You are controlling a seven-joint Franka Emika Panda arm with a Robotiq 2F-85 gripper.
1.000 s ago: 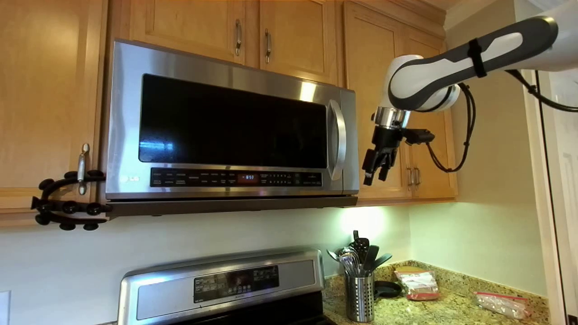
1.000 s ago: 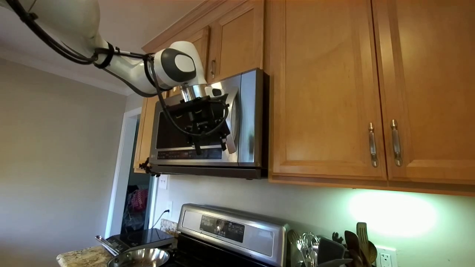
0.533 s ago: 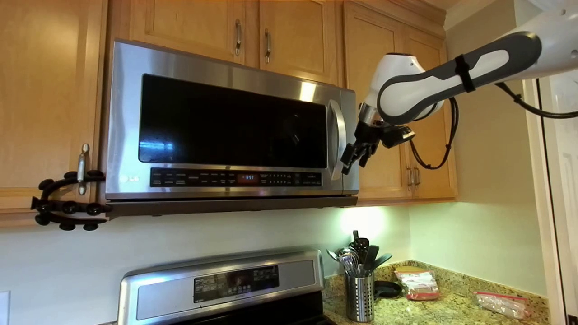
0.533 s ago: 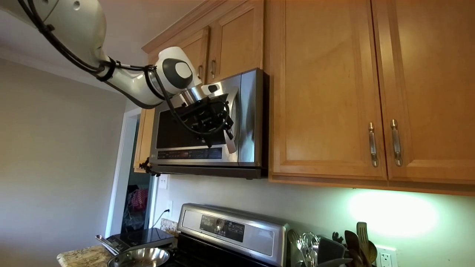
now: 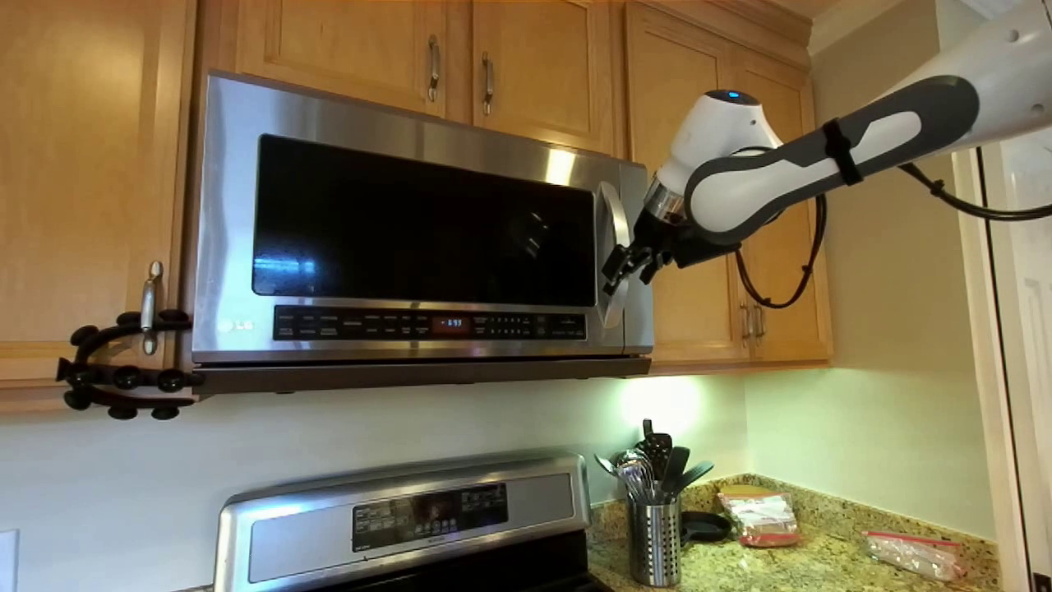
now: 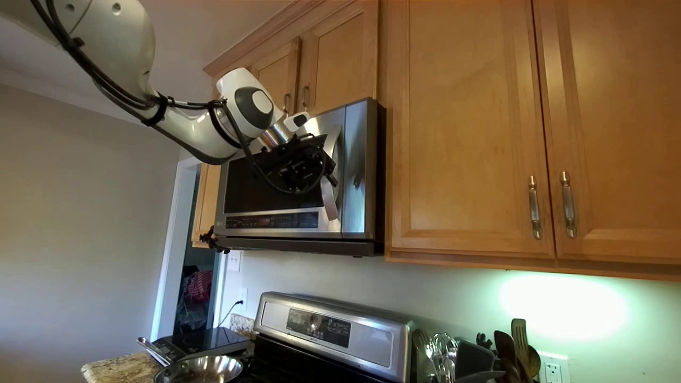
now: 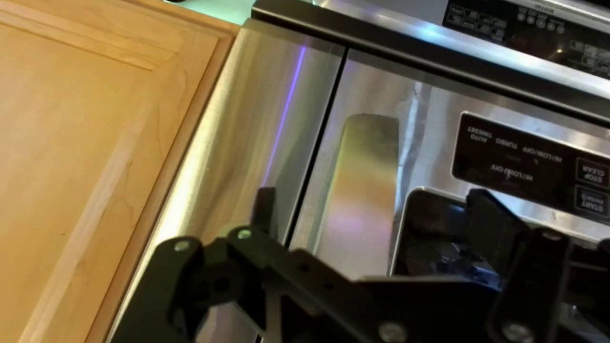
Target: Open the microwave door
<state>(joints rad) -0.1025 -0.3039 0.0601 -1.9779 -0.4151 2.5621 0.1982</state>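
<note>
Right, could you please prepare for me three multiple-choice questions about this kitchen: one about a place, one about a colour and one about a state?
1. Where is the microwave?
A. Above the stove
B. Below the stove
C. Level with the stove

2. What colour are the cabinet doors?
A. White
B. Dark green
C. Wood brown

3. How is the microwave door?
A. Wide open
B. Closed
C. Taken off

Right letters:
1: A, both exterior views show the microwave higher up, over the stove.
2: C, the brown wood of the cabinet doors shows in both exterior views.
3: B, in the wrist view the microwave door sits close against the steel strip beside it.
</note>
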